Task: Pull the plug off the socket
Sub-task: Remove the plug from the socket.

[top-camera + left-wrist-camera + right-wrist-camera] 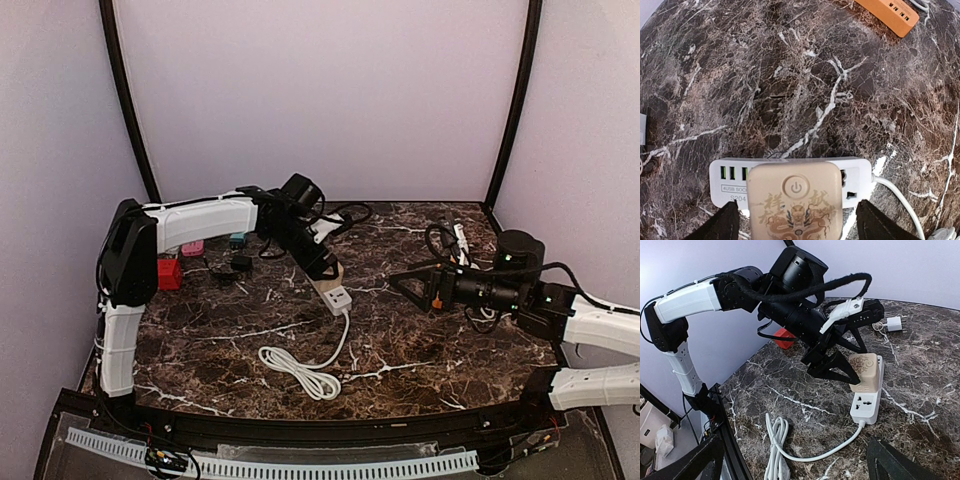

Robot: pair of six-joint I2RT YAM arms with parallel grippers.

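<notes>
The table (pixel 470 375) is walled at the back and both sides. The widest bare marble lies at the front right and between the strip (pixel 338 297) and the right gripper (pixel 405 287). The strip lies near the table's middle, angled, well away from every edge. Its white cord (pixel 300 372) runs forward into a loose coil on the front marble. A red block (pixel 168 272) and a few small items sit at the back left, apart from the strip. An orange strip (pixel 887 15) lies farther off in the left wrist view. The plug (pixel 796 200) is a beige, rounded square block with a power symbol and a dragon print on its face. It is seated in the strip near its middle. It covers part of the strip's top, and green-lit USB ports show beside it. The left gripper (pixel 797 222) comes down over the plug with one finger (pixel 720 225) on each side of it. A thin gap seems to show at both sides in the wrist view, so I cannot tell whether the pads press it or merely flank it. The right gripper hangs to the right of the strip, well apart from it. Its jaws are spread wide and hold nothing.
</notes>
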